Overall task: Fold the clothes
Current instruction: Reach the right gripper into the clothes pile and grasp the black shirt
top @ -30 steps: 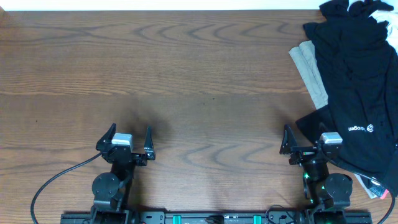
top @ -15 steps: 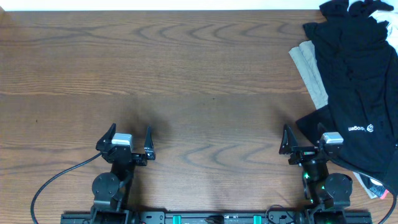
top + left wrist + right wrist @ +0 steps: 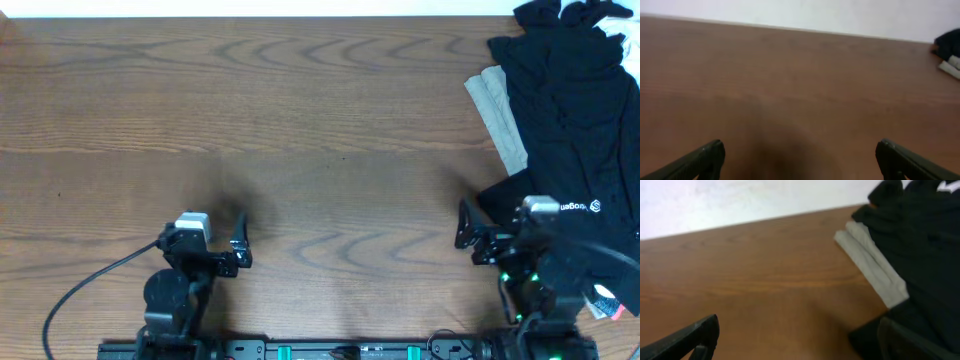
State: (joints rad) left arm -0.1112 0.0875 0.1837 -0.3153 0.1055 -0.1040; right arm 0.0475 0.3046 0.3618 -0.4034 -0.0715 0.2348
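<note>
Left arm: sits at the near edge of the dark brown wood-grain worktop (image 3: 320,120), left of centre, folded low over its base.
Left gripper (image 3: 200,232): black fingers spread wide apart with nothing between them; the left wrist view shows only bare wood between the two tips.
Black cable (image 3: 90,285): loops from the left arm's wrist towards the near left corner.
Right arm: at the near edge, close to the near right corner, also folded low.
Right gripper (image 3: 497,225): jaws wide apart and holding nothing. Its outer finger lies at the hem of the dark clothing in the view; contact cannot be told.
Black garment pile (image 3: 575,130): crumpled and unfolded, running along the right edge from the far right corner down beside the right arm, with a small white logo facing up.
Light grey folded cloth (image 3: 497,115): flat on the wood, its right side tucked under the black pile's left side, towards the far right corner.
</note>
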